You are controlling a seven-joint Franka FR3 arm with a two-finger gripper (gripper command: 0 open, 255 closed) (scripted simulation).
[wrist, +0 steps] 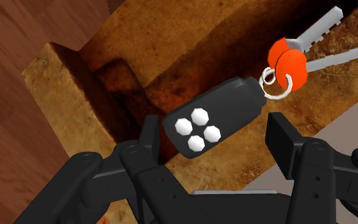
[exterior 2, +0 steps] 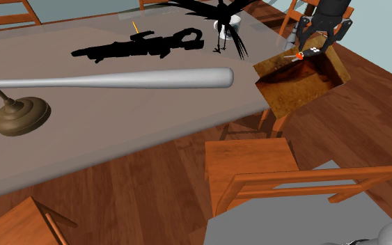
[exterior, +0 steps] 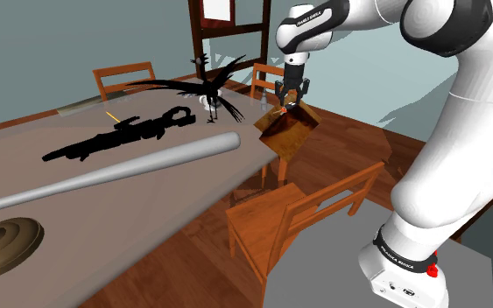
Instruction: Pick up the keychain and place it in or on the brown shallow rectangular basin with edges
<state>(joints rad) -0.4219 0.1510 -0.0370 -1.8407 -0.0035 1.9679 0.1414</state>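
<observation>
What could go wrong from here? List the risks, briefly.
The brown shallow rectangular basin juts past the grey table's corner; a nudge could tip it off. The black keychain fob with orange-headed keys lies between the open black tool's fingers; retreating askew might snag it and drag it out.

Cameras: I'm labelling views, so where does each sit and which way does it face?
Shoulder view: beside the stand, looking down-left over the table to the brown basin; white arm and black hand show.
Second exterior view: over a chair, looking across the table; the hand shows upper right.
Wrist view: on the hand, looking into the basin at the keychain; both fingers show.
Shared: all three show the basin.
</observation>
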